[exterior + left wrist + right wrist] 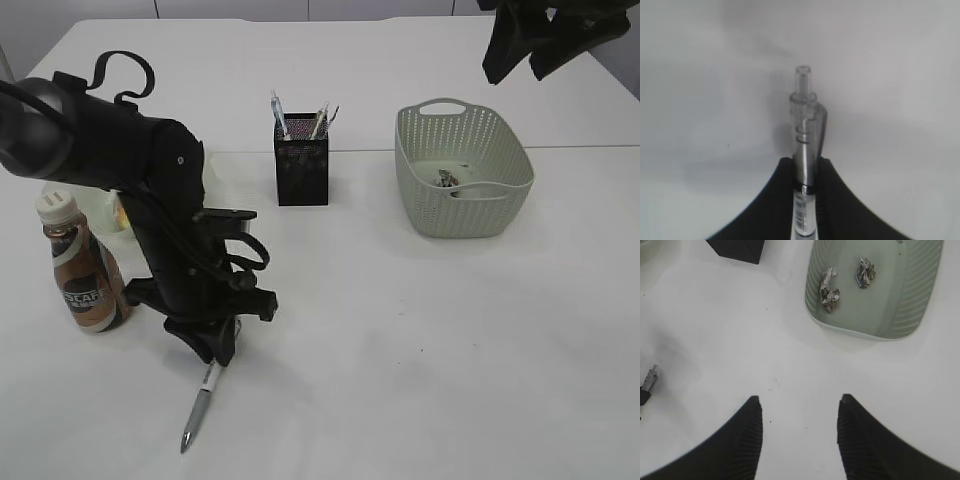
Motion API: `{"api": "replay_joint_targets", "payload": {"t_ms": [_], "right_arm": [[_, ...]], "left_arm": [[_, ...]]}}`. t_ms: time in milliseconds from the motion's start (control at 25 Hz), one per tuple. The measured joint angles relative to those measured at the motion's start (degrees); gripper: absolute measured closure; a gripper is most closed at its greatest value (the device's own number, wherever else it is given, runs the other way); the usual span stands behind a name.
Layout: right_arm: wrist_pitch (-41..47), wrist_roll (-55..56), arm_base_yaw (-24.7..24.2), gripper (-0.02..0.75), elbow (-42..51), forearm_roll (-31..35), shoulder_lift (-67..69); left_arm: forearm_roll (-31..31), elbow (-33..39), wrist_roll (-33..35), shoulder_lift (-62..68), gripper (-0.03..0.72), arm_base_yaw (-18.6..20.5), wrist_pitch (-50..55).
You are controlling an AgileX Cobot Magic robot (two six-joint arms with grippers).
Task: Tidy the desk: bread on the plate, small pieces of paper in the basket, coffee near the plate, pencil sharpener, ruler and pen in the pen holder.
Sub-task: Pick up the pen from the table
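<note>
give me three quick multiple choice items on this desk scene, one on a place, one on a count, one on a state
1. Where does the coffee stand?
A. inside the basket
B. at the left, beside the left arm
C. behind the pen holder

2. How many crumpled paper pieces show in the basket?
A. none
B. two
C. five

3. What is the left gripper doing?
A. shut on the pen
B. open above the basket
C. holding the coffee

Key: 1 B, the exterior view shows the bottle at the left edge; 2 B, the right wrist view shows two wads; 3 A, the left wrist view shows the jaws pinching the barrel.
</note>
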Motion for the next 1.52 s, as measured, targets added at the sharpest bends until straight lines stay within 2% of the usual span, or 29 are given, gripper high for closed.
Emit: {"api": "replay_joint_targets", "payload": {"t_ms": [760, 1080, 1360, 1520], "right_arm": [[0.00, 0.00, 0.00, 0.374, 0.00, 0.00, 0.00], [0.00, 0.00, 0.00, 0.374, 0.00, 0.00, 0.00], [0.00, 0.00, 0.00, 0.374, 0.00, 0.00, 0.00], [0.00, 0.00, 0.00, 0.374, 0.00, 0.00, 0.00]], "left_arm": [[2.72, 0.00, 0.14, 0.00, 0.617, -0.03, -6.31], [2.72, 0.00, 0.14, 0.00, 0.577, -0.03, -6.31], [2.36, 0.00, 0.14, 0.00, 0.493, -0.03, -6.31], [2.12, 0.00, 0.14, 0.00, 0.485, -0.03, -6.18]]}}
